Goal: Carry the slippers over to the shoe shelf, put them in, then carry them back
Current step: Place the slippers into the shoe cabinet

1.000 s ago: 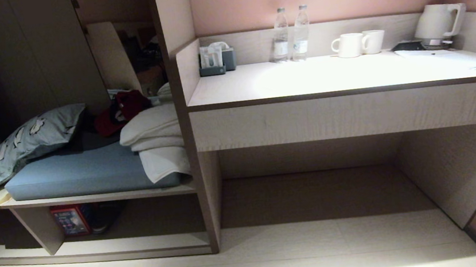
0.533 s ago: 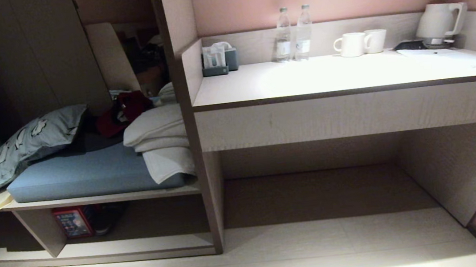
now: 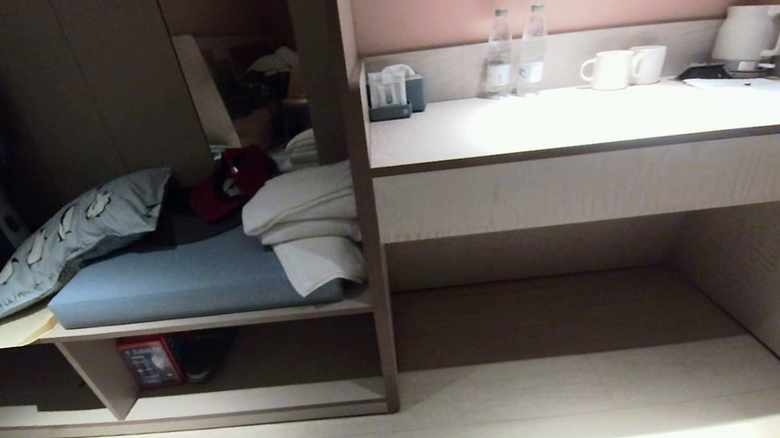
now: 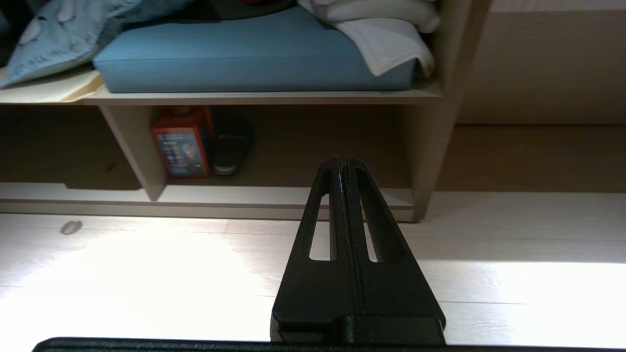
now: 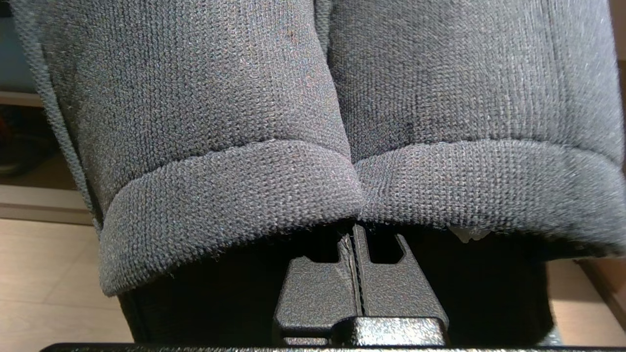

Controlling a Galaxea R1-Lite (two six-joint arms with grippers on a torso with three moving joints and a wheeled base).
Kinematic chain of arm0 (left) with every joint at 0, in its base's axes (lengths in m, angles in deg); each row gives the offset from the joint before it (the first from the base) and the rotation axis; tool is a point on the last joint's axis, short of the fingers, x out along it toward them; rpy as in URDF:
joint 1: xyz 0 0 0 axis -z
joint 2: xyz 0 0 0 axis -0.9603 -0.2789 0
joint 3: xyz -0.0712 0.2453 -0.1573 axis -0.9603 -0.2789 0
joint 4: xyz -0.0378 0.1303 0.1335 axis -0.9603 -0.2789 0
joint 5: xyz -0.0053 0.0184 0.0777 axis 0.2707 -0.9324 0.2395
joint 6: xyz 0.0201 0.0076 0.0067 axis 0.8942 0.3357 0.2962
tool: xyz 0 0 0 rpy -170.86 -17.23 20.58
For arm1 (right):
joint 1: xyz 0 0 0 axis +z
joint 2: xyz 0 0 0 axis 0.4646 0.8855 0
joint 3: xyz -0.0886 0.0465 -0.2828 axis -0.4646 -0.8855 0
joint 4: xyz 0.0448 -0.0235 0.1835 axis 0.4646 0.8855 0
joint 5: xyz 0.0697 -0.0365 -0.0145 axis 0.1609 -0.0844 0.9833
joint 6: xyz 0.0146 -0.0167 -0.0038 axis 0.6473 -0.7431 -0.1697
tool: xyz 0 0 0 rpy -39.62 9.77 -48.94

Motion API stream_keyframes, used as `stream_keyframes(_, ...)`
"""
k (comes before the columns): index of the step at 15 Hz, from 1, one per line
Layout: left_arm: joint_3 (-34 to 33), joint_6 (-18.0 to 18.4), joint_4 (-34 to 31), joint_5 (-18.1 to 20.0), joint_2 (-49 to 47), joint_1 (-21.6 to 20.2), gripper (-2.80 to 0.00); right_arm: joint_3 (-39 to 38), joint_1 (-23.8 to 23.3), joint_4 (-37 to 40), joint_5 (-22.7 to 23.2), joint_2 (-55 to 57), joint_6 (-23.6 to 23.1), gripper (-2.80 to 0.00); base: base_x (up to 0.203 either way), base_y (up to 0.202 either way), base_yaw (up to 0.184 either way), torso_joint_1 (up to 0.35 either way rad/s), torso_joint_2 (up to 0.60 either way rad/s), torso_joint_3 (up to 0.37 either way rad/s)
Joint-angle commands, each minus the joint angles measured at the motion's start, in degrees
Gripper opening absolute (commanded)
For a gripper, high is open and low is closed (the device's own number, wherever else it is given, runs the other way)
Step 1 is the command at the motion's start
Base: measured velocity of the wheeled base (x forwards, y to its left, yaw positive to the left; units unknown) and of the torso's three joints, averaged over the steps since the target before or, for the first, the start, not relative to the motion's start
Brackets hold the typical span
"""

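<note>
Carrying step, judged from the layout: the robot faces the furniture with the slippers in its right gripper, not yet delivered. The desk fills the right of the scene; left of it stands a bench with a blue cushion. Beneath the bench lies the shoe shelf, a low open compartment at the lower left, holding a red box and a dark shoe by its upright divider. The right gripper's jaws are pressed together, clamping the pair of dark knitted slippers side by side; the pair fills the right wrist view. The left gripper, fingers closed on nothing, hangs over the pale floor before the shelf. Next, the slippers probably need lowering to the free section right of the shoe.
</note>
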Motion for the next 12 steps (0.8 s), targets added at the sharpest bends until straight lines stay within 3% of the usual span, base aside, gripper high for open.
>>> stream_keyframes(1,-0.02,0.0,-0.02,0.0,-0.07,0.0,-2.8,-0.01,-0.02,-0.02,0.02,0.09,-0.05,-2.8,0.0,0.199,-0.002,0.002,0.0,0.006)
stream_keyframes(12,-0.02,0.0,0.02,0.0,-0.07,0.0,-2.8,-0.01,-0.02,-0.02,0.02,0.09,-0.05,-2.8,0.0,0.196,-0.002,0.002,0.0,0.002)
